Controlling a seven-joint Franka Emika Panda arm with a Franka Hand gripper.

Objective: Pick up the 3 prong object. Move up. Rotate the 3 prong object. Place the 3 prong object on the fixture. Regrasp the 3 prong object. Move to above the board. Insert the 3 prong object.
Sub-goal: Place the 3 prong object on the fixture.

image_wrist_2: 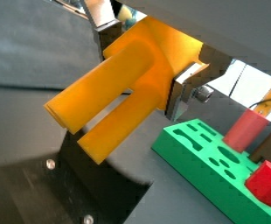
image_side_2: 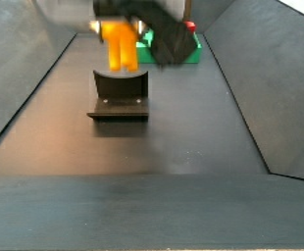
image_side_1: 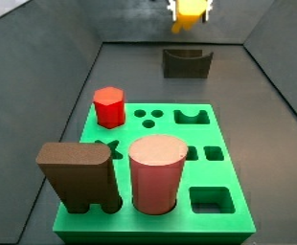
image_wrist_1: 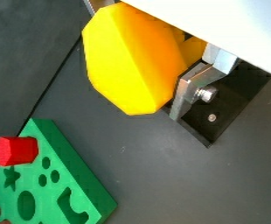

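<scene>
end effector (image_wrist_2: 144, 70) up in the air right above the fixture (image_side_2: 120, 93), clamped on the 3 prong object (image_wrist_2: 114, 83), yellow-orange prongs sticking out past the silver fingers (image_wrist_2: 187, 86), green board (image_side_1: 164, 182) well apart from it, carrying red hexagonal peg (image_side_1: 109, 106), pink cylinder (image_side_1: 156, 172), brown block (image_side_1: 75, 175)

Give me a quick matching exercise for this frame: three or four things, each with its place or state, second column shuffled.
Things:
1. 3 prong object
2. red hexagonal peg
3. fixture
4. pink cylinder

Places/states:
A. bare, on the floor beyond the board
B. held in the tool, above the fixture
C. standing in the board, next to the brown block
D. standing at the board's far corner

Pairs: 1-B, 2-D, 3-A, 4-C
</scene>
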